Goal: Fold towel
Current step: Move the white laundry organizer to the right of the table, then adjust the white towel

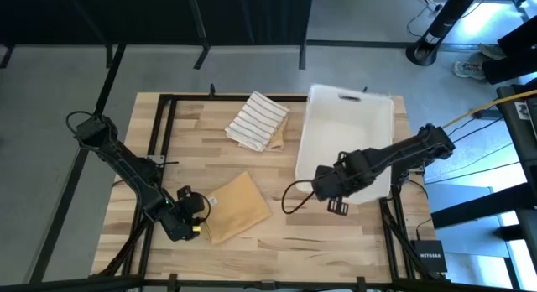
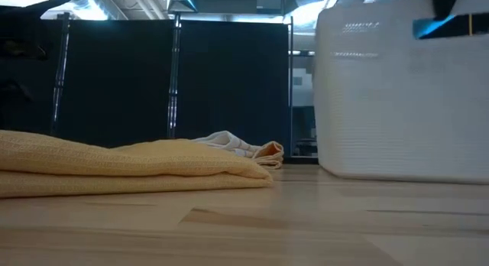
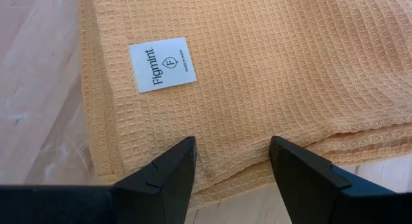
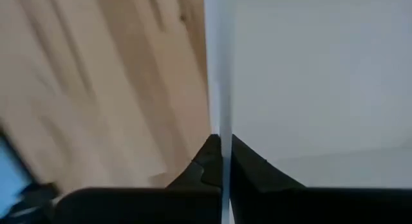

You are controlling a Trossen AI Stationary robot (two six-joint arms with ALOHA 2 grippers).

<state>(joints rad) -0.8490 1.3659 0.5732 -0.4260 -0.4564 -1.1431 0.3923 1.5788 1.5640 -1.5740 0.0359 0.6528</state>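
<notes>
Yellow waffle towel (image 1: 237, 206), folded near the bench's front-left corner, lies right under the left pincer (image 3: 232, 161), fingers apart over its edge; right pincer (image 4: 222, 161) is clamped on white bin (image 1: 348, 132) wall.

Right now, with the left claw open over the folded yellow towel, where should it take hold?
Judging by the pose, grip the yellow towel at its near layered edge, coming from the left claw side. The stacked layers lie flat there, between the open fingers, so one pinch should catch them all.

Right hand (image 4: 221, 161) clamped on white bin wall (image 4: 221, 89), wooden table (image 4: 103, 82) beside.
</notes>
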